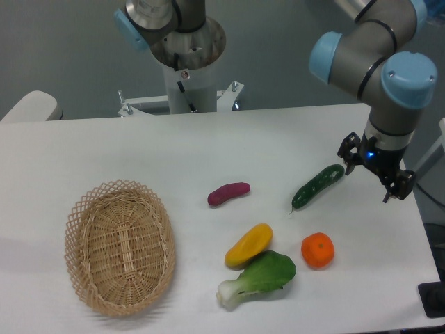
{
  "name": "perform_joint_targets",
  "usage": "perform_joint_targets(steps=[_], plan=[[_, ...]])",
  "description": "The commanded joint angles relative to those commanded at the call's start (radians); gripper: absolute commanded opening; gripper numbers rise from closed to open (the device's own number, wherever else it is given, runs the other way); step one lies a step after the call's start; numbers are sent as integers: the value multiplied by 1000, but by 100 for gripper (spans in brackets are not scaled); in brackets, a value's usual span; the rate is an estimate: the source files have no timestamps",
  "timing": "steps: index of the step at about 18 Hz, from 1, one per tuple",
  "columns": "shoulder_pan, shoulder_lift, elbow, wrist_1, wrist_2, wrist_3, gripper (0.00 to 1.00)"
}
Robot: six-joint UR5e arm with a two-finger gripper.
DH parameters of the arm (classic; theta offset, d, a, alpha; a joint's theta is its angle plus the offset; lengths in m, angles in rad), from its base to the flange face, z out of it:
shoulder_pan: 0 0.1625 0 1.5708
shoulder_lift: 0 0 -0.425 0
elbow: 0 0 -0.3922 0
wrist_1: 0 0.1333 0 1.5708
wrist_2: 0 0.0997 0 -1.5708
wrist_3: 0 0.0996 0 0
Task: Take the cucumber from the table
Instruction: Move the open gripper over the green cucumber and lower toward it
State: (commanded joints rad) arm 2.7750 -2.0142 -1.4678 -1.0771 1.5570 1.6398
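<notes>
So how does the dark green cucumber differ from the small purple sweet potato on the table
The slim dark green speckled cucumber looks longer than the short purple-red sweet potato. The cucumber tilts steeply, its upper end toward the gripper; the sweet potato lies nearer level. The cucumber ends in a thin stem tip; the sweet potato's ends are blunt. Both lie flat on the white table, untouched.
</notes>
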Motion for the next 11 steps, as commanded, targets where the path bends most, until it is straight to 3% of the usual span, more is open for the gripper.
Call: perform_joint_targets(steps=[4,9,11], plan=[[8,5,-98,89,3,83,100],[38,0,-170,103,161,144,100],[43,-3,-192,115,167,129,100]])
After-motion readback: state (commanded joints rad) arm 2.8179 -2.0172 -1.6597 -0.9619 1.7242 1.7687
